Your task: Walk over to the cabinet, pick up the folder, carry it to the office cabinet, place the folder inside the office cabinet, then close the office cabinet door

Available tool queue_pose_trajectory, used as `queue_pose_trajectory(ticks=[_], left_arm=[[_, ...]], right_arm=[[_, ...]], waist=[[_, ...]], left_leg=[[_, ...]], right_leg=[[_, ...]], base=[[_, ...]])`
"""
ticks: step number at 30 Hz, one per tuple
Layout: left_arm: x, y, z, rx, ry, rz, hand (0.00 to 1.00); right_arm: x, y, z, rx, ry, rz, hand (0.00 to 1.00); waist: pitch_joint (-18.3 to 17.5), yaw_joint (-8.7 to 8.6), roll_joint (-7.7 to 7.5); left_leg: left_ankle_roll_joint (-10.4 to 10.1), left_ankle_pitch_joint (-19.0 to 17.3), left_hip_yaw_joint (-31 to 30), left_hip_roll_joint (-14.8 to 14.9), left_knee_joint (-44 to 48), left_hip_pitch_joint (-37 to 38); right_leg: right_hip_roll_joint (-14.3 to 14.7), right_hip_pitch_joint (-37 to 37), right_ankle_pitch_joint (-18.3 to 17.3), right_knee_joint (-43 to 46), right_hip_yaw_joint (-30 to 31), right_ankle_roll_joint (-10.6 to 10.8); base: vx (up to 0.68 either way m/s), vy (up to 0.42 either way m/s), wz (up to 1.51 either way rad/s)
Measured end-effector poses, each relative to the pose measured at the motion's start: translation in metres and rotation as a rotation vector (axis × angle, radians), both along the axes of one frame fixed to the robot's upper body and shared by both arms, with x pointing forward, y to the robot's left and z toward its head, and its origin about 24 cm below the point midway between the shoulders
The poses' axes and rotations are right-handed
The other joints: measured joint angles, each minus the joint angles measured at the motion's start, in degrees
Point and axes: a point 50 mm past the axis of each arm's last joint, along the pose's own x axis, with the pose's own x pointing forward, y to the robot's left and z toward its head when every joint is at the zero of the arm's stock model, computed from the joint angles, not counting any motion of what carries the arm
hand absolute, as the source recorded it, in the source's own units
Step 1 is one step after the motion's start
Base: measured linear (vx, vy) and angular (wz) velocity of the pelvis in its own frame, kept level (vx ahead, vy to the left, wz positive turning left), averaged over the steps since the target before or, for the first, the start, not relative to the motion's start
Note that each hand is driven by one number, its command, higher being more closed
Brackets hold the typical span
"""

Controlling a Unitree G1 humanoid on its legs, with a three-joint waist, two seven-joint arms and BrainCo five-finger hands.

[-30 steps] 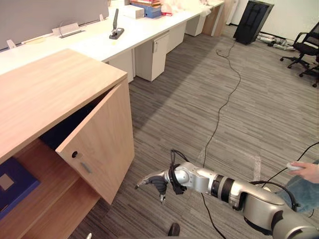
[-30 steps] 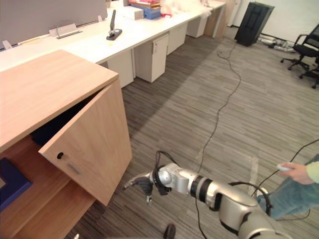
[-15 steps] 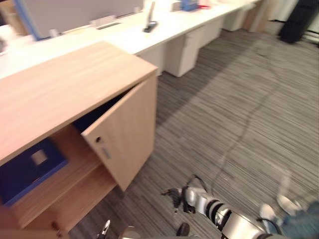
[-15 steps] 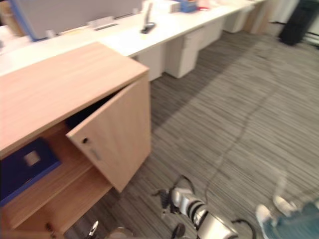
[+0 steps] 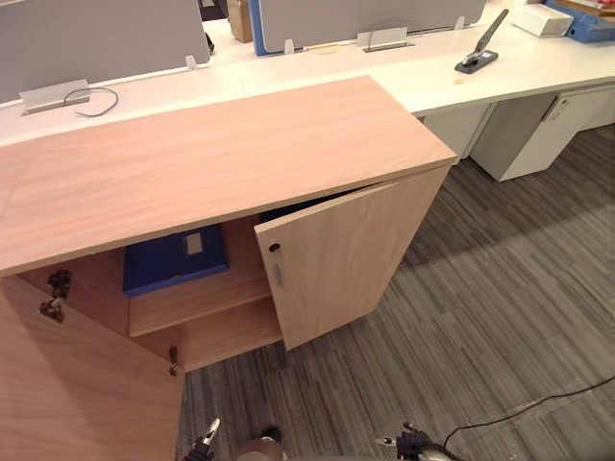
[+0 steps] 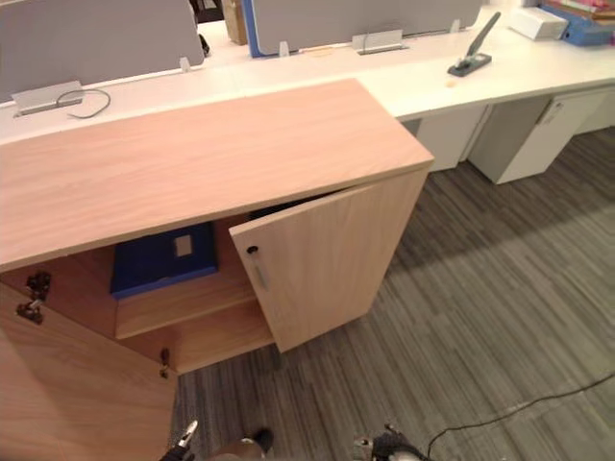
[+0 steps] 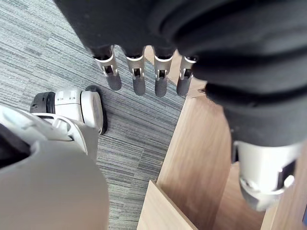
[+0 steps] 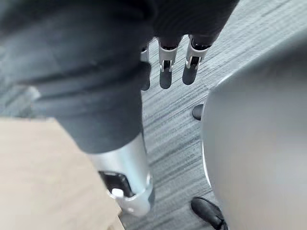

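A blue folder [image 5: 175, 259] lies flat on the upper shelf inside the wooden office cabinet [image 5: 221, 154]; both doors stand open. The right door [image 5: 336, 259] is ajar at an angle. The left door [image 5: 86, 384] is swung wide toward me. My left hand [image 7: 137, 79] hangs low beside a wooden door panel [image 7: 201, 158], fingers straight and holding nothing. My right hand [image 8: 165, 72] hangs over the grey carpet, fingers straight and empty. Both hands peek in at the bottom edge of the eye views, the left hand [image 5: 207, 437] and the right hand [image 5: 408, 444], well below the folder.
A long white desk [image 5: 423, 82] with grey divider screens runs behind the cabinet. A black stapler-like tool [image 5: 479, 48] rests on it, and a white drawer unit [image 5: 538, 134] stands under it. Striped grey carpet [image 5: 500, 317] spreads to the right.
The camera has swung left and now faces the cabinet front, with the folder in plain sight. My right arm, stretched forward before, has dropped to the bottom edge.
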Motion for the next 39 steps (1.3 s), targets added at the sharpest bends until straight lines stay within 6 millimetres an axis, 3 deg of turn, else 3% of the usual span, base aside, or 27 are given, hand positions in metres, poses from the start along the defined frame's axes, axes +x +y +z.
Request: queue_pose_trajectory(ticks=[6,7,8,9,10,11,13,14,18,23,25,27,29,31,34,37,39], left_arm=[[-0.004,0.01,0.001,0.018,0.009,0.045,0.0],[-0.003,0.011,0.001,0.024,0.008,0.052,0.0],[-0.004,0.013,0.002,0.026,0.007,0.068,0.0],[-0.004,0.014,0.002,0.025,0.006,0.075,0.0],[-0.007,0.013,0.0,0.019,0.019,0.091,0.0],[-0.013,0.012,0.0,0.016,0.034,0.097,0.0],[-0.02,0.016,0.0,0.029,0.056,0.08,0.0],[-0.022,0.022,0.0,0.044,0.07,0.048,0.0],[-0.023,0.021,0.0,0.044,0.081,0.014,0.0],[-0.026,0.022,0.0,0.047,0.087,0.008,0.0],[-0.026,0.023,0.0,0.049,0.088,0.001,0.0],[-0.025,0.022,0.0,0.05,0.087,-0.004,0.0],[-0.024,0.02,0.0,0.046,0.084,-0.01,0.0],[-0.015,0.018,0.001,0.057,0.061,-0.039,0.0],[-0.012,0.018,0.002,0.062,0.05,-0.039,0.0],[-0.012,0.018,0.002,0.07,0.042,-0.018,0.0],[-0.018,0.021,0.003,0.074,0.048,0.021,0.0]], right_arm=[[-0.004,0.009,-0.001,0.037,-0.034,-0.092,0.0],[-0.003,0.012,-0.001,0.042,-0.039,-0.092,0.0],[0.0,0.014,0.0,0.048,-0.048,-0.092,0.0],[0.001,0.014,0.0,0.048,-0.05,-0.091,0.0],[0.002,0.012,0.0,0.044,-0.054,-0.092,0.0],[0.005,0.011,0.001,0.042,-0.063,-0.094,0.0],[0.007,0.014,0.001,0.056,-0.064,-0.105,0.0],[0.006,0.019,0.0,0.074,-0.061,-0.122,0.0],[0.003,0.017,-0.001,0.079,-0.056,-0.157,0.0],[0.0,0.017,-0.002,0.09,-0.045,-0.197,0.0],[-0.002,0.018,-0.002,0.096,-0.032,-0.209,0.0],[-0.003,0.019,-0.003,0.105,-0.032,-0.237,0.0],[-0.001,0.015,-0.001,0.083,-0.047,-0.217,0.0],[0.0,0.009,0.001,0.06,-0.082,-0.226,0.0],[0.003,0.013,0.003,0.06,-0.103,-0.198,0.0],[0.001,0.015,0.003,0.058,-0.099,-0.163,0.0],[-0.005,0.02,0.001,0.071,-0.082,-0.154,0.0]], waist=[[-0.18,-1.07,-2.4],[0.1,-1.35,-2.9],[1.06,-1.64,-3.43],[1.5,-1.91,-3.65],[2.06,-1.88,-3.23],[2.27,-1.7,-2.81],[2.54,-0.98,-3.33],[2.28,-1.46,-4.53],[1.53,-2.16,-4.46],[0.56,-2.15,-5.06],[0.37,-2.2,-5.24],[0.39,-2.34,-5.3],[0.58,-3.27,-4.16],[0.75,-3.17,-3.08],[0.68,-3.13,-3.11],[-0.07,-3.05,-3.49],[-1.96,-2.98,-4.59]], left_leg=[[-1.3,0.97,0.56,-0.06,1.83,-2.59],[-1.11,2.28,4.26,-0.32,2.97,-4.19],[0.92,2.79,14.05,0.19,4.09,-5.61],[2.11,1.89,19.32,0.92,6.28,-6.63],[3.5,-0.56,30.3,3.38,12.81,-8.74],[4.87,-2.4,37.15,5.14,16.14,-10.01],[5.6,-1.66,38.72,3.85,14.73,-9.64],[6.15,0.46,38.49,1.52,10.45,-8.78],[8.01,5.35,36.94,-3.54,0.64,-6.4],[8.39,12.34,34.25,-6.19,-12.38,-1.43],[8.57,13.37,32.78,-7.21,-14.07,-0.25],[9.3,12.85,31.03,-8.52,-13.24,0.29],[11.06,11.32,26.99,-8.87,-9.39,0.04],[11.07,9.28,23.33,-7.27,-6.35,0.24],[9.67,7.27,20.77,-6.15,-4.62,0.07],[9.44,5.78,20.3,-5.73,-4.84,-0.11],[8.81,5.26,21.3,-5.66,-5.33,-1.07]], right_leg=[[1.18,1.86,0.3,-1.42,-4.57,-0.83],[0.25,2.08,0.35,-1.37,-6.99,-0.96],[-0.45,2.88,0.56,-1.28,-9.34,-1.24],[-0.6,3.08,0.62,-1.17,-10.38,-1.32],[-0.56,3.99,0.56,-1.05,-12.03,-1.3],[-0.62,4.47,0.12,-0.67,-12.96,-1.11],[-1.76,3.89,-0.64,-0.18,-12.12,-0.63],[-2.91,3.26,-0.89,-0.64,-10.98,-0.89],[-4.97,3.37,-1.41,-2.79,-8.41,-1.87],[-5.96,4.01,-1.26,-4.15,-8.87,-3.22],[-6.77,5.25,-1.22,-3.77,-10.58,-3.23],[-7.97,6.49,-0.97,-2.1,-12.43,-2.85],[-9.17,4.97,-0.65,8.37,-13.24,-3.03],[-8.91,0.64,-0.6,19.13,-9.89,-4.88],[-7.18,-1.28,-2.04,16.9,-3.83,-3.34],[-6.34,-1.43,-1.37,9.2,-2.97,-1.36],[-5.44,-1.35,5.78,2.49,-3.97,-1.08]], base=[[-0.02,-0.1,0.4],[-0.09,-0.027,0.96],[-0.07,-0.01,0.99],[-0.07,0.059,0.84],[-0.07,0.098,0.65],[-0.08,0.135,0.44],[-0.05,0.16,0.1],[-0.02,0.146,0.25],[-0.01,0.114,0.55],[0.05,0.005,0.38],[0.09,-0.02,0.46],[0.12,0.006,0.51],[0.15,0.055,0.8],[0.13,0.013,0.89],[0.03,-0.042,0.5],[-0.02,-0.175,0.29],[0.04,-0.311,-0.04]])
